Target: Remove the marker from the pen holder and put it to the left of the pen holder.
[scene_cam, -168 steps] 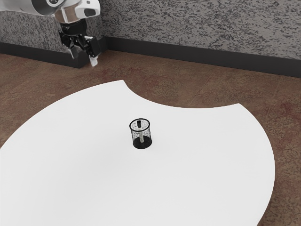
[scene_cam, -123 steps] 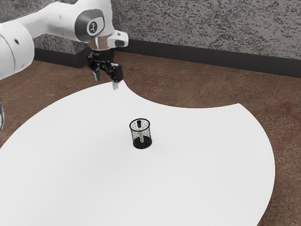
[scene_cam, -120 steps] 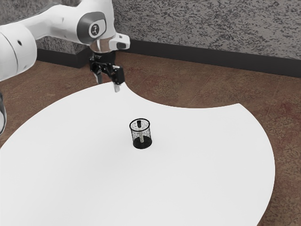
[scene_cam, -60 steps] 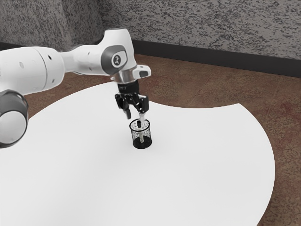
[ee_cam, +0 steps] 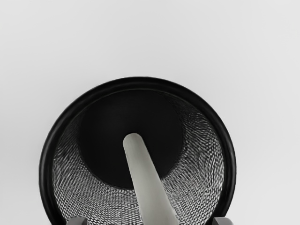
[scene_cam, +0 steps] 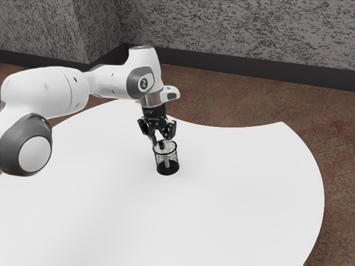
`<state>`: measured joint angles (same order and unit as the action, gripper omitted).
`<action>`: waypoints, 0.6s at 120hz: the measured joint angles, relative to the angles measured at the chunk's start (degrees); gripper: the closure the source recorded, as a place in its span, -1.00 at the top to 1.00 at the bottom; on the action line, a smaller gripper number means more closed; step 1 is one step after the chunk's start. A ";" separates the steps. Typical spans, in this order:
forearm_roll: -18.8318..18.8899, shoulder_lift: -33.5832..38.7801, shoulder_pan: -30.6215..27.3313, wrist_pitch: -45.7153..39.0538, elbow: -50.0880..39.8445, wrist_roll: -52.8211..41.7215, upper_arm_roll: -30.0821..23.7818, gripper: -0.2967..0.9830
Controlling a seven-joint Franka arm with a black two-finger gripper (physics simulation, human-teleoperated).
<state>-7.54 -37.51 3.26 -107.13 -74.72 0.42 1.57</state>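
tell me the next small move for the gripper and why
Probably ease the gripper shut on the marker: its open fingers stand either side of the marker's upper end, at about the rim of the pen holder, and the marker, leaning inside, likely needs a grip before any lift.

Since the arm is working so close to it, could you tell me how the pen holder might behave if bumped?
The pen holder seems light for its size, given its thin mesh wall. It would probably slide before tipping, being squat and flat-bottomed. The marker, far narrower than the holder, may swing inside.
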 joint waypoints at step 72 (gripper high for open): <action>1.95 -0.67 -0.01 6.05 2.55 1.82 0.42 -0.30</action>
<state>-5.59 -38.18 3.25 -101.08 -72.17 2.24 2.00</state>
